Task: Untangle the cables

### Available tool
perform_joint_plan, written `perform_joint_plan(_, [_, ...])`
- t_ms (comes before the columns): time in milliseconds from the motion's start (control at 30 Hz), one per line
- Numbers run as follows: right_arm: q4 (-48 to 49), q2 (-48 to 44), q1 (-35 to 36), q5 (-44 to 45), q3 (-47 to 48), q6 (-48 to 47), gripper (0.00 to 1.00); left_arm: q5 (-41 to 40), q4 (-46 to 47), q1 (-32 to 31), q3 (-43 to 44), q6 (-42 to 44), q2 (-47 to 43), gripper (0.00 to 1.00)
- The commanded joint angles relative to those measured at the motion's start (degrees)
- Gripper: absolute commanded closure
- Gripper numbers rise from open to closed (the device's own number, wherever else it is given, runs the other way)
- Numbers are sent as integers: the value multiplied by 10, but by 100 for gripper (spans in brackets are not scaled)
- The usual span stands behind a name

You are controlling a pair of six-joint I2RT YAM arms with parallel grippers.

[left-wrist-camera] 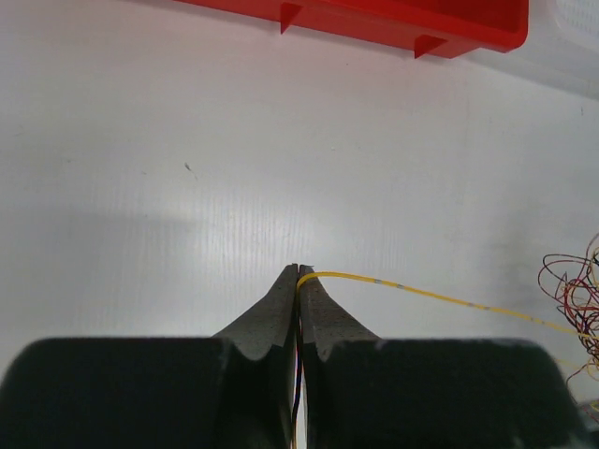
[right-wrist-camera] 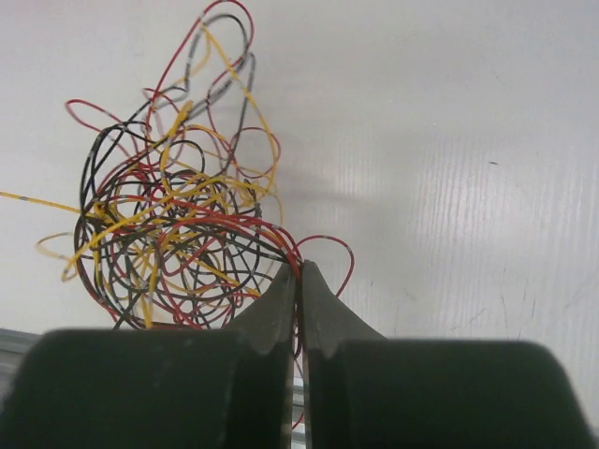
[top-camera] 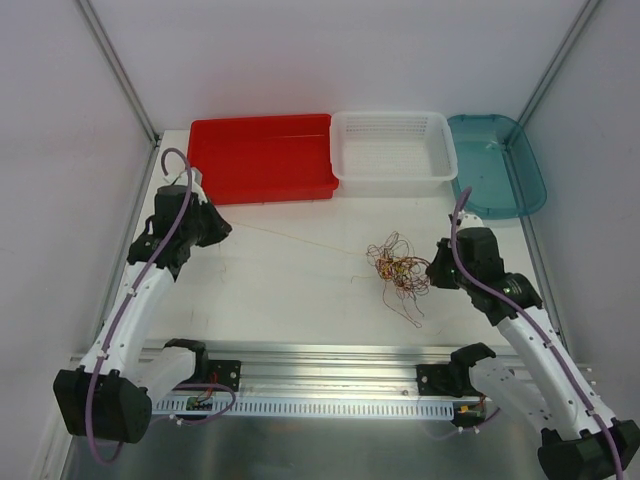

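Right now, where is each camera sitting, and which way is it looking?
Top external: high behind the arms, looking down at table, tangle, red tray; both arms show.
Left wrist: on the left arm, looking past shut left fingers toward the red tray.
Right wrist: on the right arm, past shut right fingers at the tangle.
Shared: top and left wrist both show the yellow strand.

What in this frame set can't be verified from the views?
Top view: strands in the cable clump too thin to trace.
Left wrist: yellow wire end hidden between left gripper fingers; clump cut by right edge.
Right wrist: which strands right gripper pinches, hidden by fingers.
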Motion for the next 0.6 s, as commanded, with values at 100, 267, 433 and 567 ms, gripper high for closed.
perform_joint_plan(100, [-10, 18, -4, -105, 9, -16, 99, 72, 13, 5, -35, -2, 23, 100])
perform_joint_plan(267, [40, 51, 51, -130, -32, 22, 98, 100, 19, 0, -57, -12, 21, 100])
perform_joint_plan(433, [49, 89, 135, -111, -13, 16, 60, 111, 19, -6, -56, -9, 31, 96])
perform_joint_plan(567, [34, 101, 191, -72, 25, 11, 45, 121, 18, -10, -48, -10, 26, 60])
